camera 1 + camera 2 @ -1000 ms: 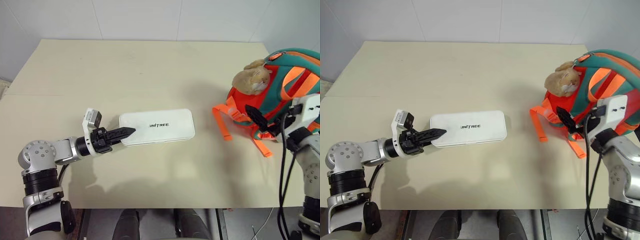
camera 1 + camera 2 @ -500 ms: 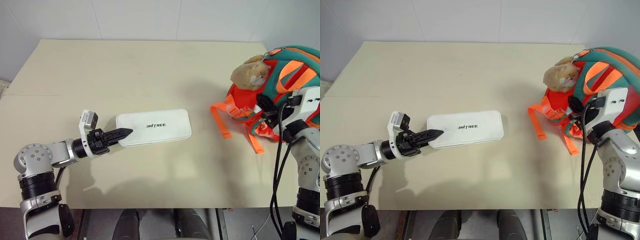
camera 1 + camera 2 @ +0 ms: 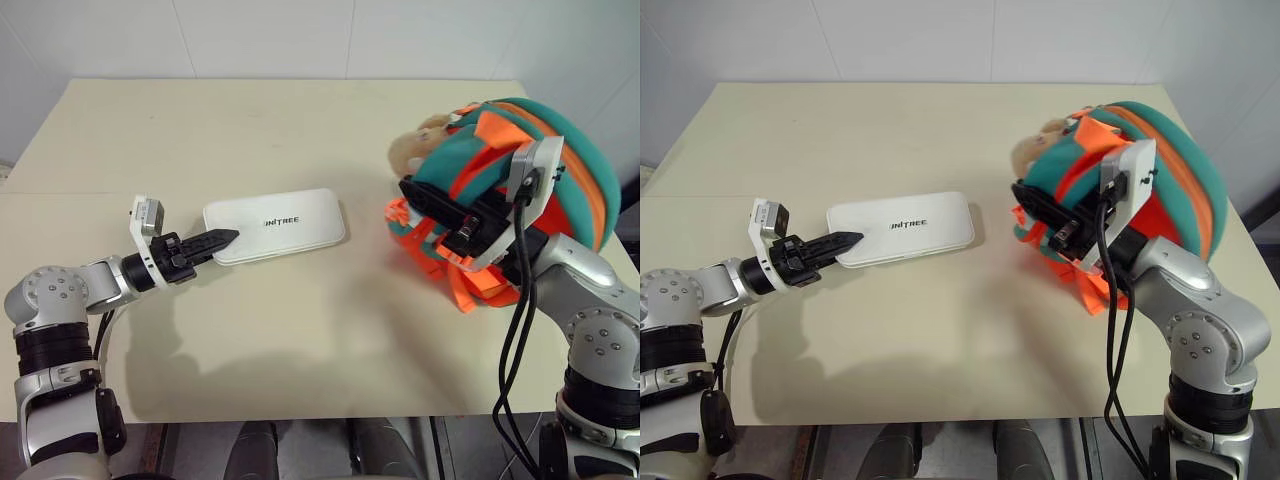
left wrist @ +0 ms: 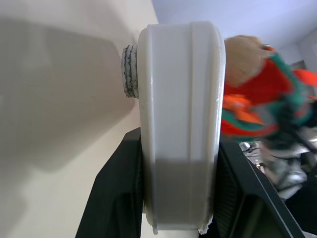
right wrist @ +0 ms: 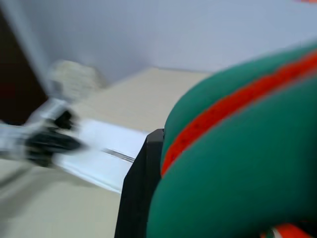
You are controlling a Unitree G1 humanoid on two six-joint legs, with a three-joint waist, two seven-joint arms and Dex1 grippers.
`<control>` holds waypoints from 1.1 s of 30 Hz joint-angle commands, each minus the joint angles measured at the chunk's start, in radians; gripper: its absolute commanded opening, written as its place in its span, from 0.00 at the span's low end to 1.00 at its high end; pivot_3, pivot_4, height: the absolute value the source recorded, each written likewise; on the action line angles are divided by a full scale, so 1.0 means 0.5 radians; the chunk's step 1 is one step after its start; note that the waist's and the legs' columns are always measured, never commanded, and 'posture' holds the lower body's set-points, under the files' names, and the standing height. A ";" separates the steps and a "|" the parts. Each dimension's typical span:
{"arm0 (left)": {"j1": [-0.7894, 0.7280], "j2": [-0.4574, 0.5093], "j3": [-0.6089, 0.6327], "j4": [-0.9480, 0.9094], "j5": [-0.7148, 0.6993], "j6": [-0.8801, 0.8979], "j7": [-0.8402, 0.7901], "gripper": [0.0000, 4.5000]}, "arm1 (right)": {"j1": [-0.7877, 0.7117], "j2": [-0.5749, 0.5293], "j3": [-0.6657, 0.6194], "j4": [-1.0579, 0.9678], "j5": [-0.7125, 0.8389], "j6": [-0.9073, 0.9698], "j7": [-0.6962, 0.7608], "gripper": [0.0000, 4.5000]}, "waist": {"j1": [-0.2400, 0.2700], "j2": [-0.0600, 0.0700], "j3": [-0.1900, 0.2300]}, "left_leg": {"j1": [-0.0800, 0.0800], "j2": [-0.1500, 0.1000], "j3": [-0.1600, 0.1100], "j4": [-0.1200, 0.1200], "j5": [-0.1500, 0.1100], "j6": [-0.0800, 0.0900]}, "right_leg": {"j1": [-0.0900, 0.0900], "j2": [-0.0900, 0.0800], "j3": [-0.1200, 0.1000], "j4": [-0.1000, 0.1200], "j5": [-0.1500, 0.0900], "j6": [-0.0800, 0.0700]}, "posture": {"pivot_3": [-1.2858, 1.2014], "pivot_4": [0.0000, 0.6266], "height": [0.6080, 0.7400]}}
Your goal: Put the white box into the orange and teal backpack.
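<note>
Two grips hold: left fingers [image 3: 218, 240] pinch the white box [image 3: 275, 224], its long axis aimed rightward at the orange and teal backpack [image 3: 520, 170], clamped in right fingers [image 3: 440, 205]

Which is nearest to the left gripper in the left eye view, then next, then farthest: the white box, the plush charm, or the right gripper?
1. white box: clamped by the left gripper at its near-left end.
2. plush charm: on the backpack's left side.
3. right gripper: gripping the backpack; barely farther than the charm, nearly too close to call.
</note>
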 commanded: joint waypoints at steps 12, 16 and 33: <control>-0.144 0.238 -0.006 0.207 0.149 -0.194 -0.281 0.31 | 0.057 -0.536 -0.121 -0.249 1.124 0.090 0.236 0.00 | 0.001 0.000 0.000 | -0.025 0.001 0.000 0.004 0.000 0.001 | -0.023 0.000 -0.002 0.004 -0.002 -0.001 | 0.52 0.24 1.00; -0.144 0.309 -0.010 0.205 0.158 -0.193 -0.348 0.31 | 0.191 -0.701 -0.124 -0.317 1.145 0.090 0.461 0.00 | 0.006 0.000 0.000 | -0.028 0.001 0.000 0.009 0.000 0.002 | -0.025 0.000 -0.002 0.006 -0.002 -0.001 | 0.52 0.24 1.00; -0.006 0.526 0.155 -0.123 0.068 -0.333 -0.588 0.31 | 0.537 -0.800 0.030 -0.312 0.360 -0.190 1.192 0.00 | 0.012 -0.001 0.000 | -0.027 0.000 -0.001 0.017 0.001 0.003 | -0.025 0.001 -0.002 0.016 -0.002 -0.001 | 0.52 0.24 1.00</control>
